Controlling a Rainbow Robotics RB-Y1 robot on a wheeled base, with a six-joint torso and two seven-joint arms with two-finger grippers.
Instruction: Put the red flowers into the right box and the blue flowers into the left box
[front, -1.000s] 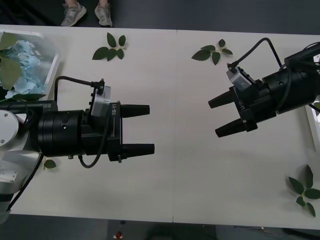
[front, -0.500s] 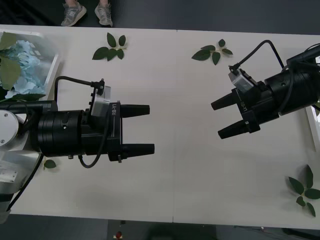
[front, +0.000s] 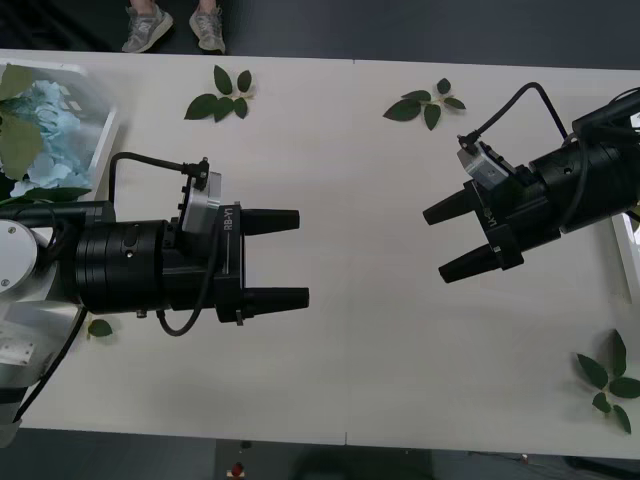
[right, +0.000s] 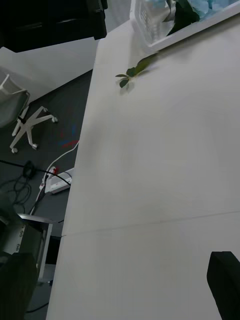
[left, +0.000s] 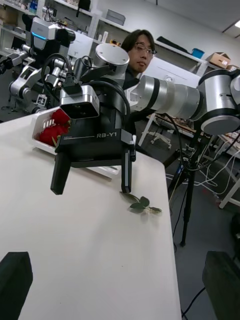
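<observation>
Far left corner of the tabletop (front: 340, 370): blue flowers (front: 45, 108) lying inside the left box (front: 104, 135), leaves lying inside the near rim. Stems not discernible, so pointing direction not being logged; cluster seemingly stretching along the box's far-to-near length.

Left claw (front: 300, 257) hovering over the tabletop left of centre, fingers apart, gripping nothing, aiming toward the middle.

Right claw (front: 433, 243) hovering right of centre, fingers apart, also gripping nothing, aiming back at the left claw.

Right edge: right box (front: 630, 250) showing as a pale sliver beside the right arm. Red flowers (left: 52, 131) sitting bunched in it, blooms crowding one end; stem direction impossible to tell.

Loose leaf sprigs (front: 222, 95) lying scattered along the far side and at the near right corner.

Risks, judging from here:
- claws facing each other, so colliding if both advancing to centre;
- mistaking a flowerless sprig for a flower and boxing it;
- right arm nudging the right box, lying at the tabletop's edge, while swinging.
</observation>
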